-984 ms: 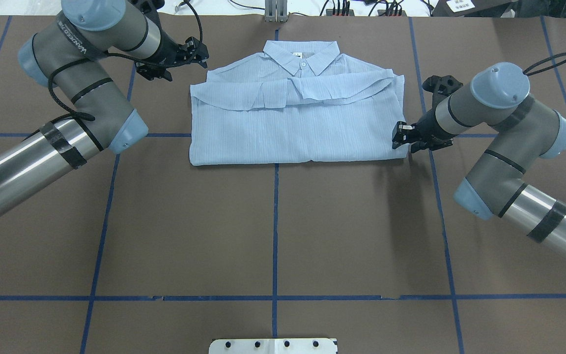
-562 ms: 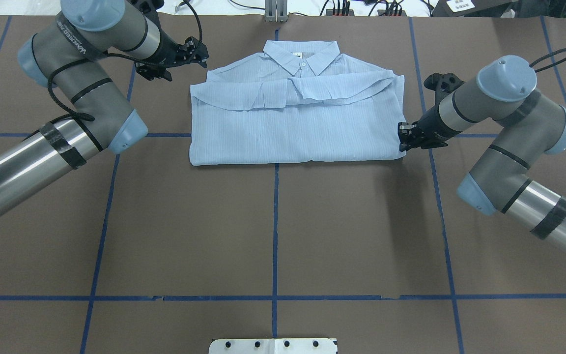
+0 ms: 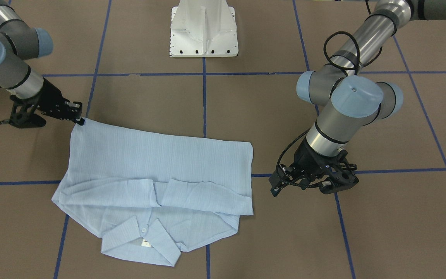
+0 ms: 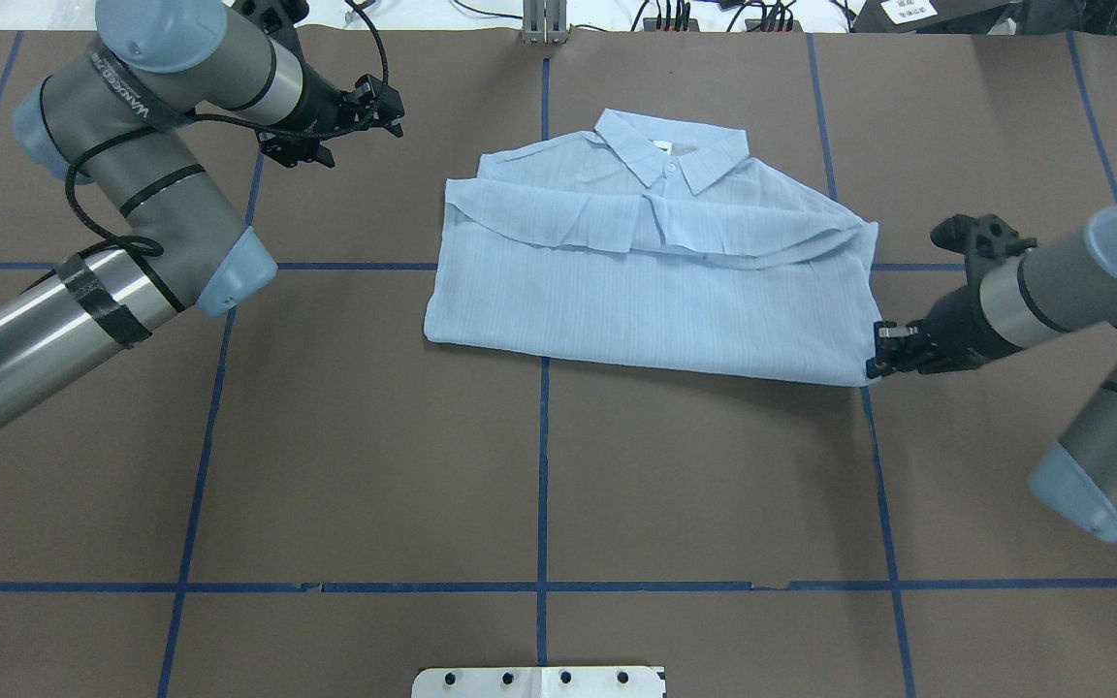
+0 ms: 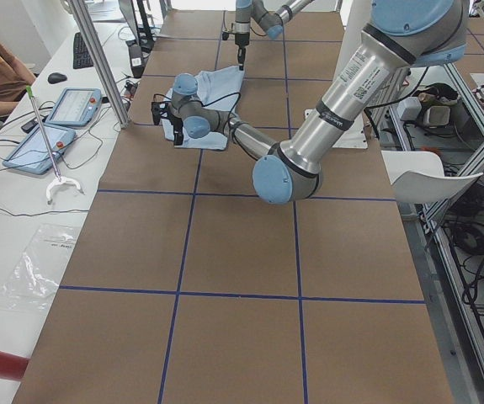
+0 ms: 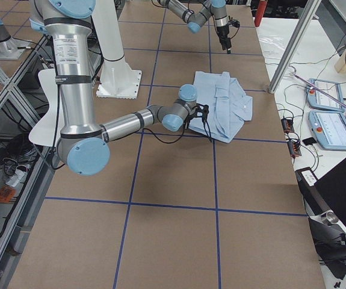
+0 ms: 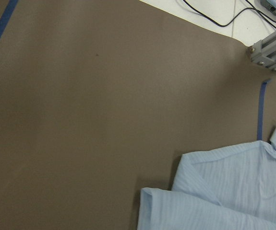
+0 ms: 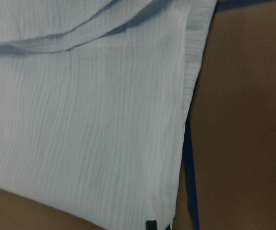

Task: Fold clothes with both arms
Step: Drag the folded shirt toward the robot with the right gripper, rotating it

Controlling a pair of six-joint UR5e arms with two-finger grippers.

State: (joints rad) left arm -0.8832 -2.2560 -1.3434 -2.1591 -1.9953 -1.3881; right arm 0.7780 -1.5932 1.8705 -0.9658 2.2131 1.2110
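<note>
The pale blue striped shirt (image 4: 646,301) lies folded on the brown table, collar at the far side and turned askew; it also shows from across the table (image 3: 161,162). My right gripper (image 4: 872,366) is shut on the shirt's near right corner, low at the table (image 3: 80,118). In the right wrist view the fabric (image 8: 80,120) fills most of the frame, with a black fingertip (image 8: 150,225) at its hem. My left gripper (image 4: 392,107) stands open left of the collar, apart from the shirt (image 3: 275,182). The left wrist view holds mostly bare table and the shirt's left edge (image 7: 234,191).
The white pedestal base (image 3: 203,31) sits at the robot's side of the table. Blue tape lines (image 4: 544,465) grid the brown surface. An aluminium post (image 4: 544,24) stands at the far edge. Tablets (image 6: 326,96) lie on a side table.
The right gripper has closed on the shirt's near right corner and pulled it right and toward the robot. The shirt slid right and turned. The left arm shifted slightly left.
</note>
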